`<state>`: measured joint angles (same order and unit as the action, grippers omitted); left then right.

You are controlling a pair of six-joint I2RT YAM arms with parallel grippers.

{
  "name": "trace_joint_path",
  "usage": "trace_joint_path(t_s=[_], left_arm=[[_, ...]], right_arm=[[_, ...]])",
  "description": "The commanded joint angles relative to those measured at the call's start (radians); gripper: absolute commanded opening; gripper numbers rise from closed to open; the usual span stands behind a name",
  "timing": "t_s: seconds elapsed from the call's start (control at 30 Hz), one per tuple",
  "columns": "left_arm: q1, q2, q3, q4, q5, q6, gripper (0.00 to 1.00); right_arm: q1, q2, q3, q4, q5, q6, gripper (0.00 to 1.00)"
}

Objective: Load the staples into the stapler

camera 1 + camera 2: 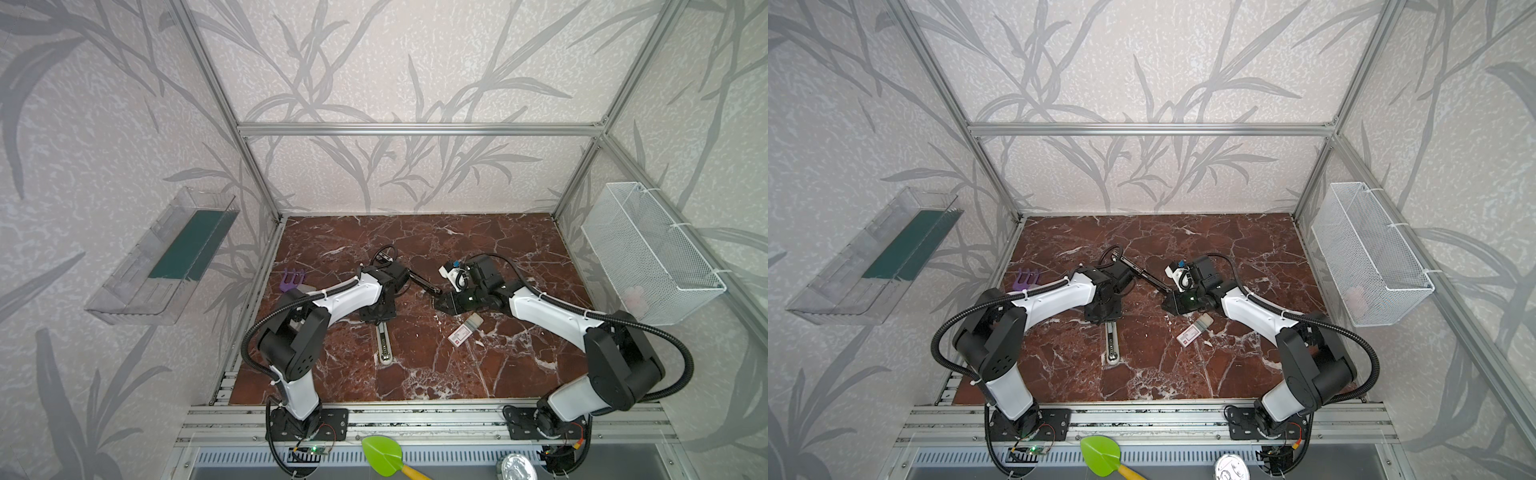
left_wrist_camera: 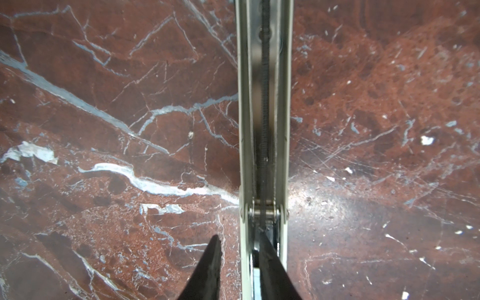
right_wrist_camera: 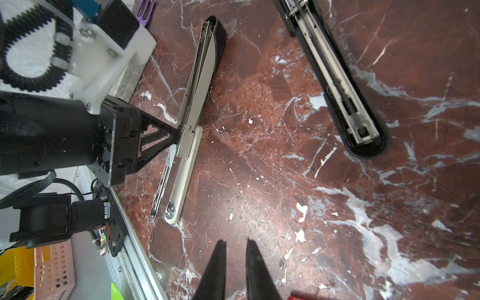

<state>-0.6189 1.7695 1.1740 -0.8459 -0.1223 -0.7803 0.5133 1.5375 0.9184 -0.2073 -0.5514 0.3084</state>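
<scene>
A cream stapler (image 3: pixel 192 124) lies unfolded flat on the red marble table (image 1: pixel 436 374); it also shows in both top views (image 1: pixel 384 345) (image 1: pixel 1112 345). My left gripper (image 2: pixel 238 233) points down at its hinge (image 3: pixel 188 127). One finger (image 2: pixel 270 259) is inside the metal channel and one finger (image 2: pixel 213 259) is outside the side wall, with a strip of table showing between it and the wall. A black stapler (image 1: pixel 424 283) (image 3: pixel 337 85) lies open farther back. The staples (image 1: pixel 465 330) (image 1: pixel 1194 330) lie beside my right gripper (image 3: pixel 235 241), which hovers slightly open and empty.
A purple toy rake (image 1: pixel 293 278) lies behind the left arm. A clear bin (image 1: pixel 162 257) hangs on the left wall and a white mesh basket (image 1: pixel 652 253) on the right wall. A green scoop (image 1: pixel 382 455) and a foil tin (image 1: pixel 517 467) sit beyond the front rail.
</scene>
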Motion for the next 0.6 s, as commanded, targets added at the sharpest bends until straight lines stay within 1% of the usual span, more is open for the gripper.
trace_joint_path(t_s=[0.0,0.13,0.27,0.43,0.57], left_arm=[[-0.007,-0.018,-0.025,-0.049,-0.002,-0.022,0.29],[-0.007,-0.055,-0.017,-0.065,-0.054,-0.030,0.32],[-0.006,-0.071,0.022,-0.087,-0.075,-0.015,0.33],[-0.001,-0.078,0.007,-0.075,-0.076,-0.014,0.33],[0.060,-0.112,-0.027,0.004,-0.022,0.009,0.34]], right_arm=[[-0.003,0.001,0.007,0.002,-0.013,-0.003,0.18],[-0.004,0.003,0.001,0.011,-0.018,0.004,0.18],[-0.003,0.004,0.005,0.012,-0.021,0.005,0.18],[-0.003,0.000,0.006,0.011,-0.026,0.004,0.18],[0.016,0.005,0.015,0.011,-0.034,-0.002,0.19]])
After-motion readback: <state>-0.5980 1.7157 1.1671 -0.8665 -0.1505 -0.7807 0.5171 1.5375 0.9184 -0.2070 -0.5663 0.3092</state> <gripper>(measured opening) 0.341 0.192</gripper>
